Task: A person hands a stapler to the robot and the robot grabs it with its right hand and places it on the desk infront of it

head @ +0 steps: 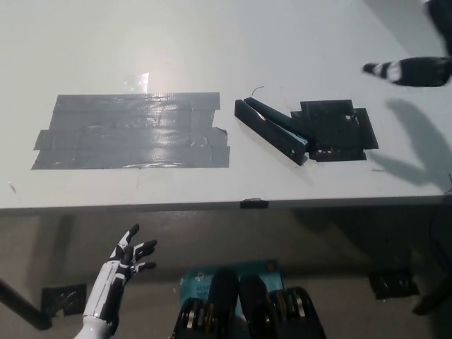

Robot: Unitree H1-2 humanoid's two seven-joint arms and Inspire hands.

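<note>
Black stapler [272, 128] is lying flat on the white tabletop [212, 42], nobody holding it, its right end sitting against a dark tape patch [337, 127]. Bigger grey tape patch [131, 131] is lying to its left, close by but not touching afaict. Right hand [409, 70] is hanging up at the far right edge of the pic, well apart from the stapler and mostly cropped, so can't tell if it's released or clenched, only that it's grasping nothing I can see. Left hand [126, 261] is resting down below the tabletop's front edge, fingers spread, not gripping anything.

Imo the placing part is looking done. What could go wrong from here: if the arm is swinging low w/ the hand on its way to rest, it could be clipping the stapler and shoving it toward the front edge, which isn't that far off. Also black on dark tape = hard to pick out, so any regrab could be landing off-target.
</note>
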